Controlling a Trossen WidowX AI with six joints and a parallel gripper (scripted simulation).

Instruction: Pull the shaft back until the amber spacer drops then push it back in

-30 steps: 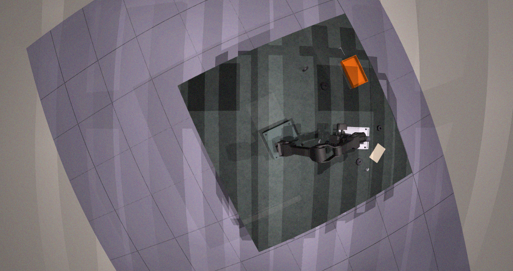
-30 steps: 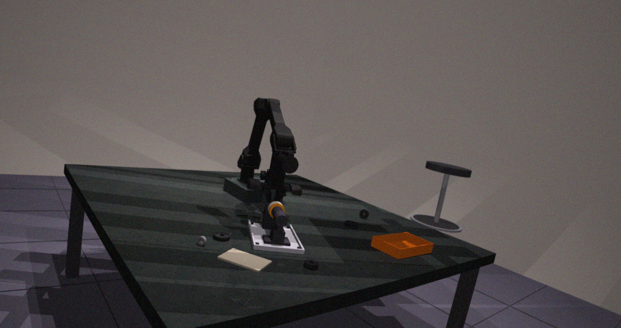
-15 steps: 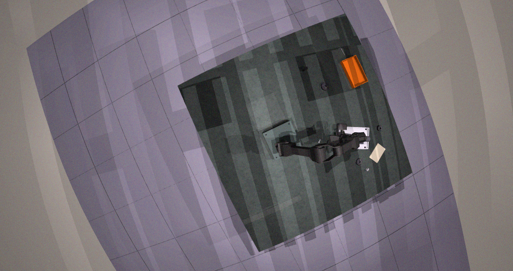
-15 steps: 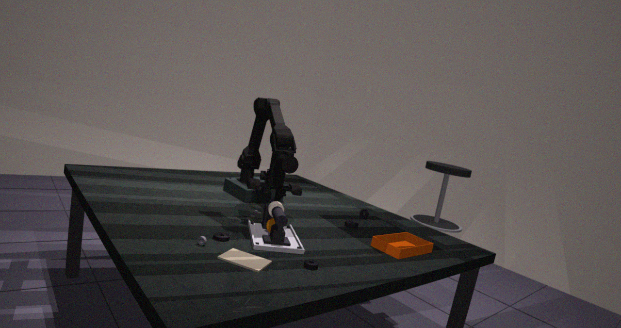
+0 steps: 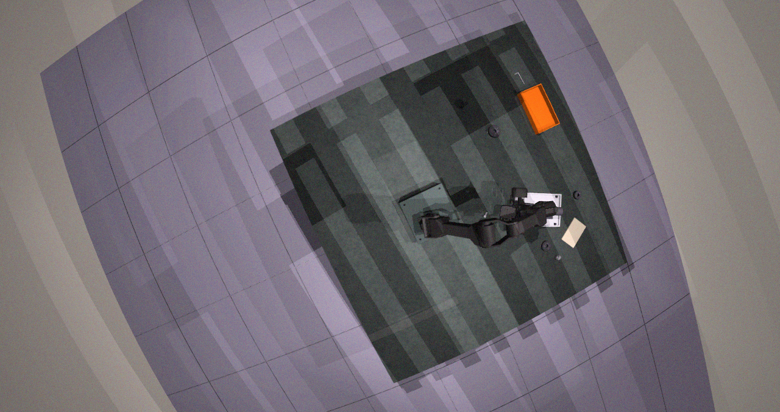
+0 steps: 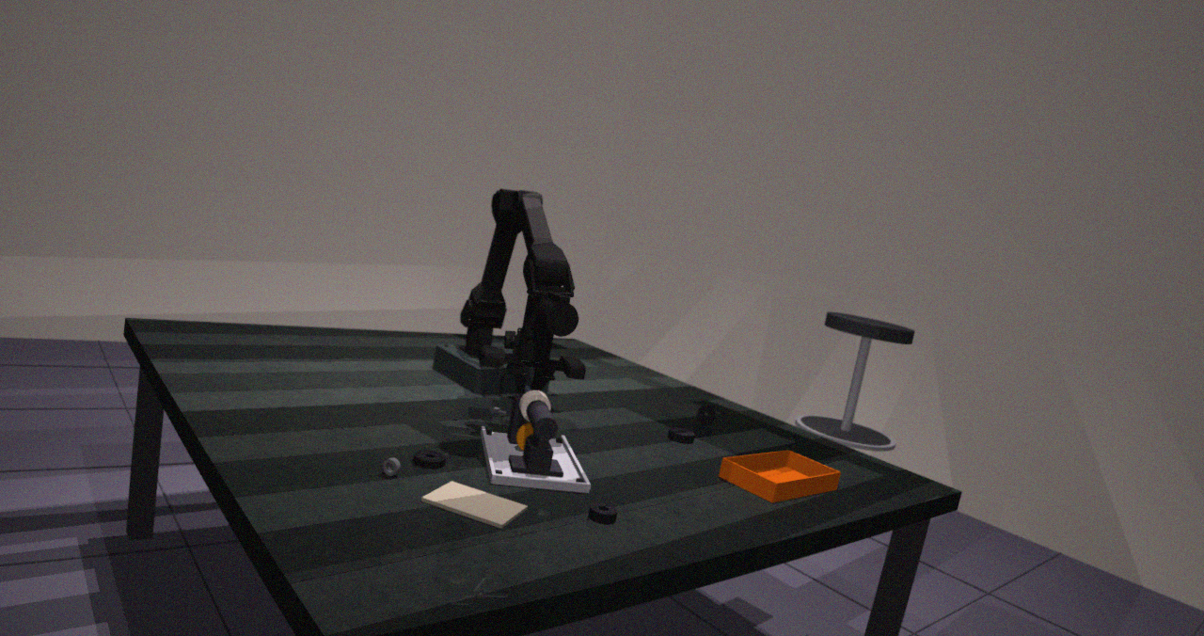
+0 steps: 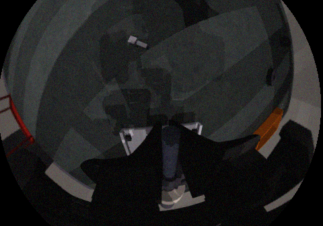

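On the table [image 6: 252,430] the base plate [image 6: 572,474] sits in front of the arm's mount. A flat card [image 6: 473,502] lies just before it to the left, a tray [image 6: 778,474] well off right, a stool [image 6: 859,375] beyond on the floor.
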